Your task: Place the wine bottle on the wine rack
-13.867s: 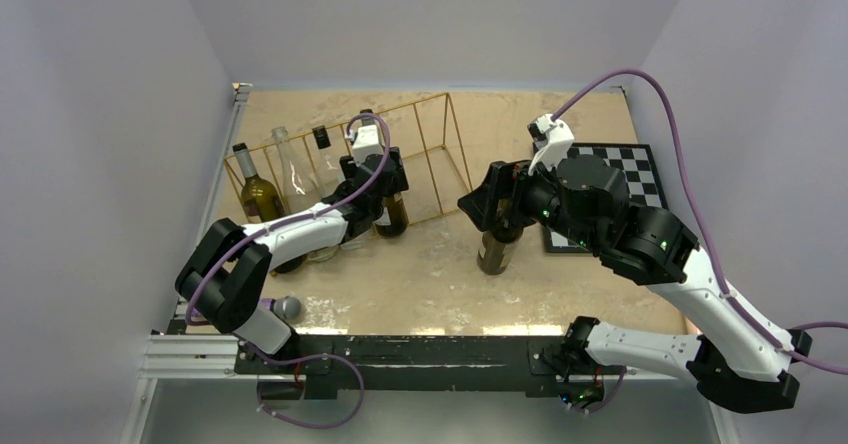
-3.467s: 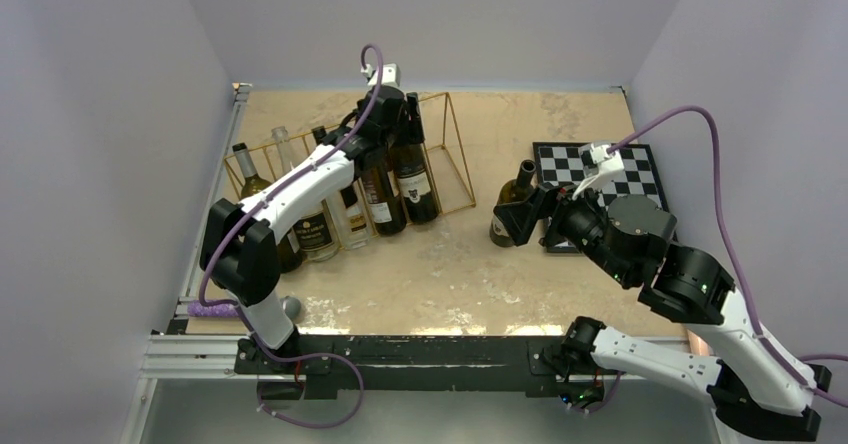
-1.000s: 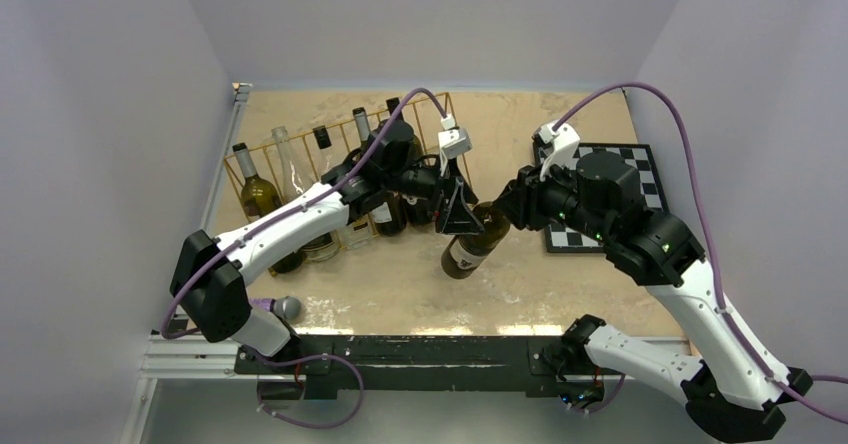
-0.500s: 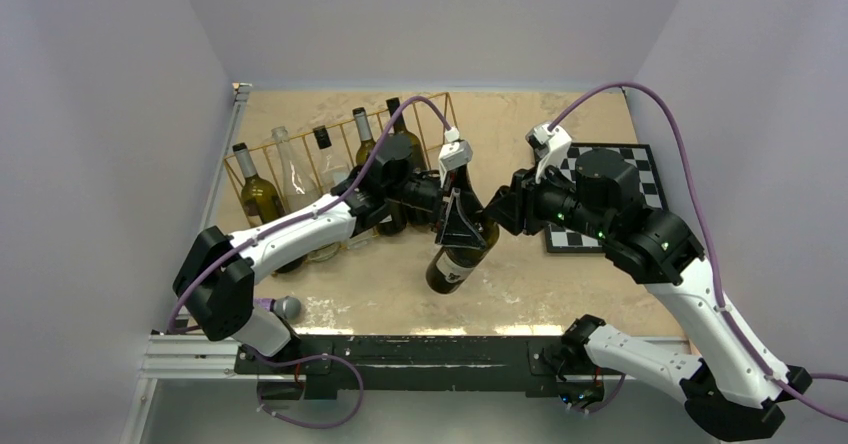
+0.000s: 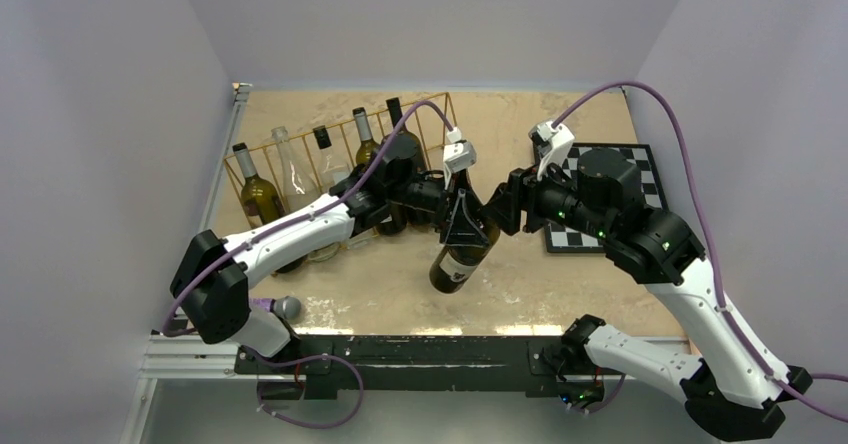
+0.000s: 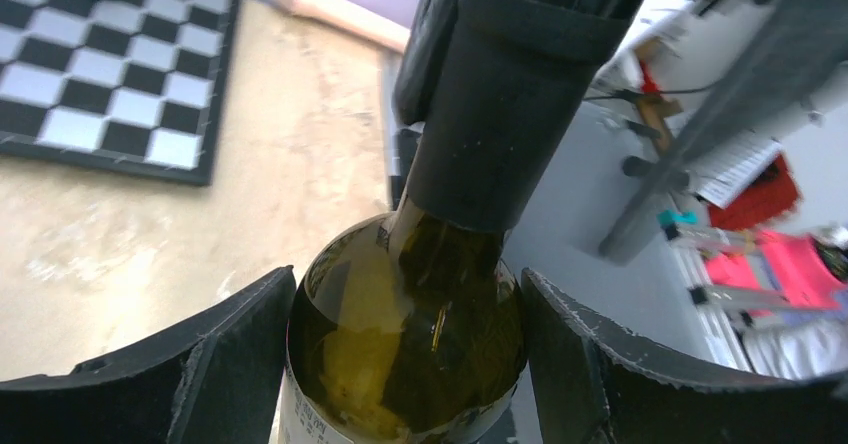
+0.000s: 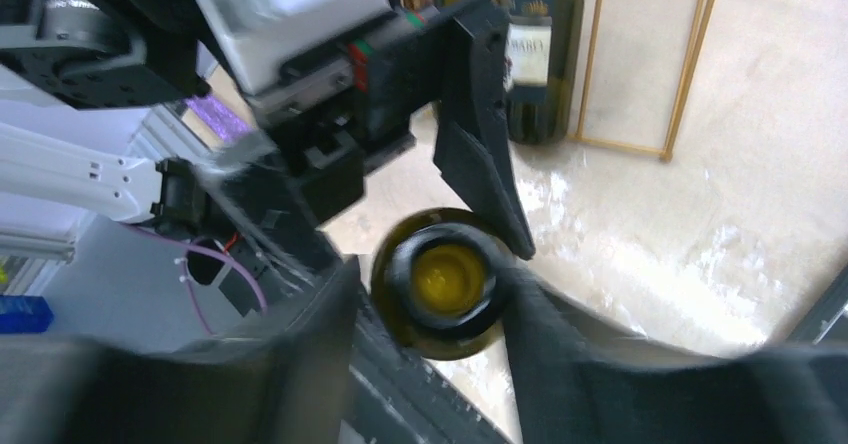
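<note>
The wine bottle [image 5: 453, 264], dark green with a white label, hangs tilted above the table's middle, base toward the near edge. My left gripper [image 5: 463, 226] is shut on its shoulder, and in the left wrist view both fingers [image 6: 240, 354] press the glass [image 6: 400, 364]. My right gripper [image 5: 497, 207] stands open round the neck; in the right wrist view the bottle's mouth [image 7: 445, 279] lies between its spread fingers [image 7: 300, 364], with a gap on the left side. The gold wire wine rack [image 5: 445, 134] stands at the back left and holds several bottles.
A black-and-white chessboard [image 5: 640, 159] lies at the right, partly under my right arm. The rack's rightmost slot [image 7: 690, 59] shows bare table beside a dark bottle [image 7: 530, 54]. A small grey round thing [image 5: 288, 308] sits near the left arm's base.
My left gripper has shut on the bottle's shoulder. My right gripper, shut on the neck a second ago, has opened. The bottle's base has swung down toward the near edge.
</note>
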`<state>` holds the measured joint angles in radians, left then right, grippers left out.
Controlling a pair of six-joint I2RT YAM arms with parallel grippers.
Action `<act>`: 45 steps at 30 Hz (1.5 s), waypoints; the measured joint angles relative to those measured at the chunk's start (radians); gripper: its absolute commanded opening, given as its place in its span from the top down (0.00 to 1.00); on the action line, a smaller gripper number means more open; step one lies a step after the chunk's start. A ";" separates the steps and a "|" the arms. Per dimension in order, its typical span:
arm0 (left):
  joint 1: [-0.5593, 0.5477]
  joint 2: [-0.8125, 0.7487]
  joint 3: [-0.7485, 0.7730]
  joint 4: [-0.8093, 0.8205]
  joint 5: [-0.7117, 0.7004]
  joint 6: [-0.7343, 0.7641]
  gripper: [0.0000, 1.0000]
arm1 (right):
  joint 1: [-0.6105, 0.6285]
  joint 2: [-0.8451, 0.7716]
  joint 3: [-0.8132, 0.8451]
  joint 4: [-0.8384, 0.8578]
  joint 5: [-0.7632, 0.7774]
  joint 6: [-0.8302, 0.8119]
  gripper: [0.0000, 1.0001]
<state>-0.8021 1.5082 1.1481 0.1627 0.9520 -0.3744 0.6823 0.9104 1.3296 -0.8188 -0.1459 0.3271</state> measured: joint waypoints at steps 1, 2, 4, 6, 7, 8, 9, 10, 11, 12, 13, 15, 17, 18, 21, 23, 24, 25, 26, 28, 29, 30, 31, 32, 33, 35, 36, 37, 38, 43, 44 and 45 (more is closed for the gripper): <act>-0.002 -0.005 0.000 -0.012 -0.020 0.008 1.00 | 0.000 0.000 0.000 0.010 -0.001 0.014 0.19; -0.002 -0.006 0.000 -0.033 -0.054 0.019 1.00 | 0.000 -0.003 0.000 0.031 -0.003 0.020 0.11; 0.003 -0.005 0.000 -0.075 -0.113 0.043 1.00 | 0.000 -0.014 0.002 0.066 -0.003 0.024 0.02; 0.008 -0.005 0.000 -0.121 -0.172 0.066 1.00 | 0.002 -0.024 0.004 0.086 -0.002 0.028 0.01; 0.009 -0.005 0.000 -0.143 -0.200 0.081 1.00 | 0.003 -0.029 0.006 0.092 0.001 0.029 0.01; 0.010 -0.005 0.000 -0.159 -0.227 0.090 1.00 | 0.003 -0.032 0.008 0.095 0.003 0.029 0.01; 0.010 -0.005 0.000 -0.174 -0.249 0.100 1.00 | 0.003 -0.035 0.011 0.095 0.007 0.031 0.01; 0.010 -0.005 0.000 -0.192 -0.278 0.109 1.00 | 0.004 -0.037 0.013 0.095 0.015 0.032 0.01; 0.010 -0.006 0.000 -0.201 -0.297 0.114 1.00 | 0.005 -0.037 0.013 0.095 0.025 0.032 0.01; 0.010 -0.006 0.000 -0.212 -0.322 0.118 1.00 | 0.005 -0.040 0.013 0.094 0.033 0.035 0.01; 0.010 -0.007 0.000 -0.223 -0.350 0.126 1.00 | 0.005 -0.040 0.013 0.093 0.044 0.039 0.01; 0.010 -0.014 -0.001 -0.242 -0.416 0.129 1.00 | 0.005 -0.044 0.013 0.093 0.064 0.043 0.01; 0.010 -0.029 -0.003 -0.256 -0.476 0.127 1.00 | 0.005 -0.050 0.013 0.087 0.086 0.050 0.01; 0.010 -0.037 -0.006 -0.256 -0.500 0.127 1.00 | 0.005 -0.055 0.013 0.083 0.100 0.052 0.01; 0.010 -0.062 -0.011 -0.256 -0.579 0.117 1.00 | 0.005 -0.070 0.013 0.069 0.136 0.058 0.01; 0.010 -0.069 -0.011 -0.254 -0.621 0.100 1.00 | 0.005 -0.084 0.013 0.063 0.160 0.062 0.01; 0.010 -0.069 -0.006 -0.257 -0.637 0.093 1.00 | 0.005 -0.091 0.013 0.062 0.169 0.065 0.01; 0.010 -0.068 -0.003 -0.259 -0.650 0.085 1.00 | 0.005 -0.097 0.013 0.062 0.179 0.066 0.01; 0.010 -0.066 0.006 -0.266 -0.665 0.074 1.00 | 0.005 -0.105 0.012 0.061 0.186 0.069 0.01; 0.010 -0.059 0.043 -0.287 -0.695 0.048 1.00 | 0.005 -0.119 0.010 0.056 0.203 0.074 0.01; 0.010 -0.052 0.066 -0.292 -0.709 0.037 1.00 | 0.005 -0.127 0.007 0.051 0.209 0.076 0.01; 0.010 -0.044 0.092 -0.297 -0.727 0.025 1.00 | 0.005 -0.136 0.002 0.045 0.215 0.078 0.01; 0.010 -0.034 0.123 -0.304 -0.744 0.016 1.00 | 0.005 -0.143 -0.001 0.041 0.218 0.080 0.01; 0.010 -0.023 0.148 -0.311 -0.758 0.009 1.00 | 0.005 -0.154 -0.005 0.035 0.225 0.081 0.01; 0.010 -0.010 0.178 -0.315 -0.777 0.001 1.00 | 0.005 -0.161 -0.009 0.030 0.230 0.083 0.01; 0.010 0.020 0.235 -0.322 -0.814 -0.011 1.00 | 0.005 -0.174 -0.020 0.020 0.235 0.085 0.01; 0.011 0.032 0.253 -0.322 -0.830 -0.013 1.00 | 0.005 -0.179 -0.025 0.018 0.237 0.085 0.01; 0.013 0.047 0.272 -0.324 -0.846 -0.019 1.00 | 0.005 -0.184 -0.033 0.015 0.238 0.085 0.01; 0.016 0.064 0.293 -0.330 -0.862 -0.032 1.00 | 0.005 -0.188 -0.042 0.012 0.239 0.085 0.01; 0.037 0.135 0.344 -0.359 -0.922 -0.080 1.00 | 0.005 -0.206 -0.077 0.002 0.242 0.092 0.01; 0.042 0.150 0.351 -0.367 -0.936 -0.091 1.00 | 0.005 -0.210 -0.082 -0.001 0.243 0.093 0.01; 0.045 0.164 0.354 -0.370 -0.951 -0.102 1.00 | 0.005 -0.213 -0.087 -0.003 0.243 0.095 0.01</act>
<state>-0.7570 1.6726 1.5017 -0.2073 0.0006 -0.4767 0.6868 0.6971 1.2430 -0.8215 0.0975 0.4217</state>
